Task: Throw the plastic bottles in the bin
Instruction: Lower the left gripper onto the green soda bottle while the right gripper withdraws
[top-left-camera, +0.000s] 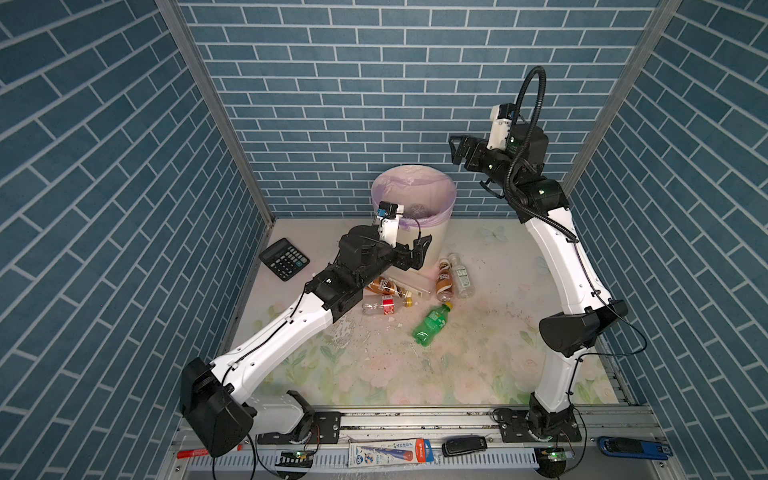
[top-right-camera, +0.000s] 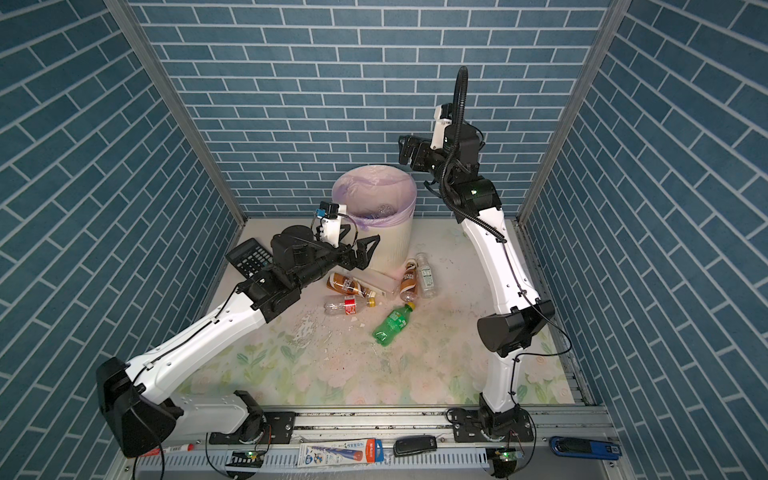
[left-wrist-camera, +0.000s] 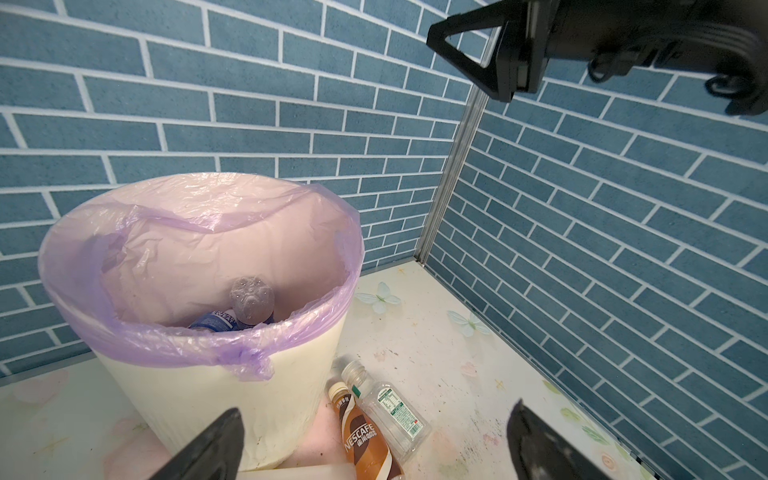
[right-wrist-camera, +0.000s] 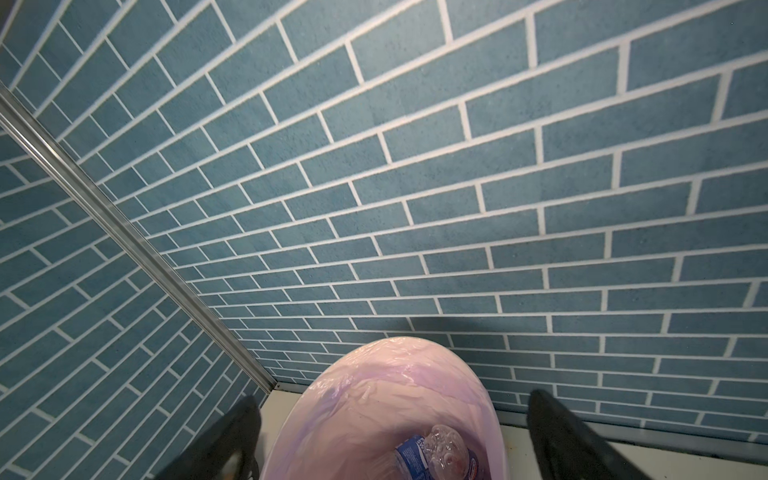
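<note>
The bin (top-left-camera: 438, 237), cream with a lilac liner, stands at the back of the table. Inside it lie a clear bottle (left-wrist-camera: 251, 299) and a blue-labelled one (right-wrist-camera: 409, 457). On the table in front lie a brown Nescafe bottle (top-left-camera: 444, 280), a clear bottle (top-left-camera: 462, 276), a second brown bottle (top-left-camera: 384, 286), a red-labelled bottle (top-left-camera: 384, 306) and a green bottle (top-left-camera: 432, 324). My left gripper (top-left-camera: 419, 253) hangs open and empty beside the bin's front, above the bottles. My right gripper (top-left-camera: 455, 149) is open and empty, high over the bin's right rim.
A black calculator (top-left-camera: 284, 258) lies at the back left. A white box (top-left-camera: 411, 286) rests among the bottles. A red marker (top-left-camera: 193, 453), a toothbrush pack (top-left-camera: 390, 453) and small devices (top-left-camera: 463, 445) sit on the front rail. Brick walls close three sides.
</note>
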